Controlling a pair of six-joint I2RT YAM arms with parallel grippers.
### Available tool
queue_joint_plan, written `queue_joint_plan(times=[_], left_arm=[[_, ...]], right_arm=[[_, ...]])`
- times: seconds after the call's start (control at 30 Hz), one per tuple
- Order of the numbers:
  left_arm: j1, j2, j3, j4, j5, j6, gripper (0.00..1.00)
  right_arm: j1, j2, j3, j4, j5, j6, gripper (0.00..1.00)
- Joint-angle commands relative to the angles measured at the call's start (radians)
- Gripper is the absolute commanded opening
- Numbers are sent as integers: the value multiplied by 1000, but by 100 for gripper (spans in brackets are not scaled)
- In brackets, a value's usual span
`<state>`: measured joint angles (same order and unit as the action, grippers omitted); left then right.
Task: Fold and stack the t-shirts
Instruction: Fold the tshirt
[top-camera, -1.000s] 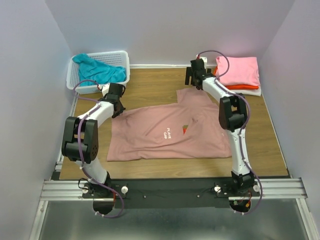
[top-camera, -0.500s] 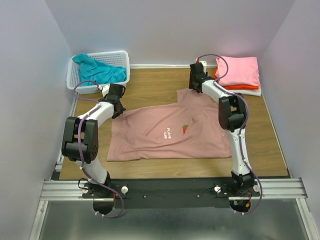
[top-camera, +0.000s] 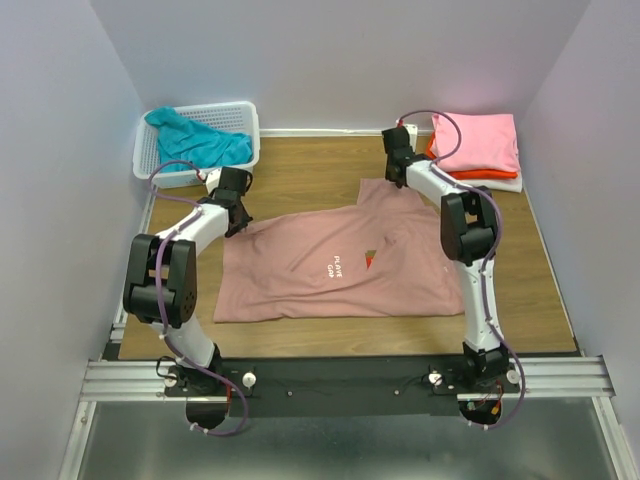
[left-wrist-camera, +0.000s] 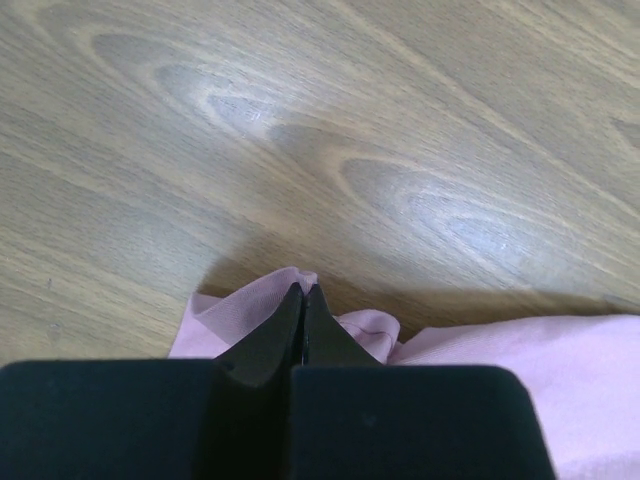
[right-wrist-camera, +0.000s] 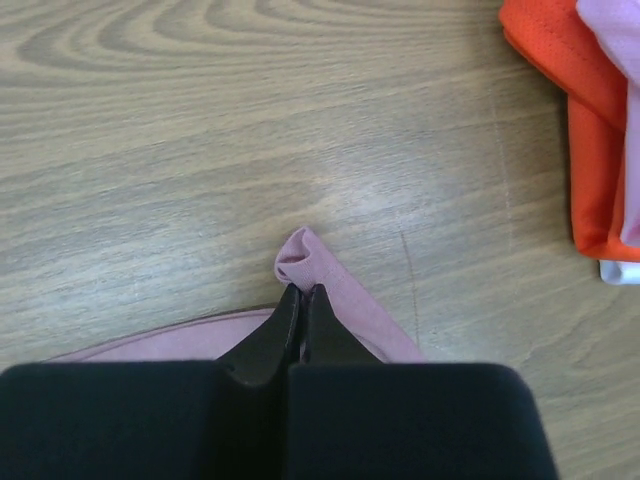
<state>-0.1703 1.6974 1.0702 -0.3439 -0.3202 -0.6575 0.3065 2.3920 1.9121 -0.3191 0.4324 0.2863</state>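
The pink shirt (top-camera: 300, 275) lies on the surface (top-camera: 310, 175), in front of both hands; its far corners are clamped in the left hand (left-wrist-camera: 303, 292) and the right hand (right-wrist-camera: 302, 292). Both should be raised evenly, cloth kept taut, for a straight fold

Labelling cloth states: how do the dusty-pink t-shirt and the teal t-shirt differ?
The dusty-pink printed t-shirt lies spread on the wooden table; the teal t-shirt sits crumpled in the white lattice basket. Left gripper and right gripper pinch the pink one; nothing holds the teal. Neither is neatly folded.
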Motion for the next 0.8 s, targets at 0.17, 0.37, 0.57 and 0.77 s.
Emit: queue_joint_plan(times=[0.17, 0.37, 0.57, 0.77], left_arm=[[-20, -90, -10, -4, 12, 1, 0], [-29, -139, -47, -4, 12, -7, 0], [-29, -215, -104, -4, 3, -17, 0], [-29, -283, -159, -6, -10, -31, 0]], right_arm=[[3, -292, -221, 12, -3, 24, 0], [11, -520, -442, 40, -32, 34, 0], [17, -691, -611, 46, -60, 45, 0], [28, -873, -768, 45, -96, 62, 1]])
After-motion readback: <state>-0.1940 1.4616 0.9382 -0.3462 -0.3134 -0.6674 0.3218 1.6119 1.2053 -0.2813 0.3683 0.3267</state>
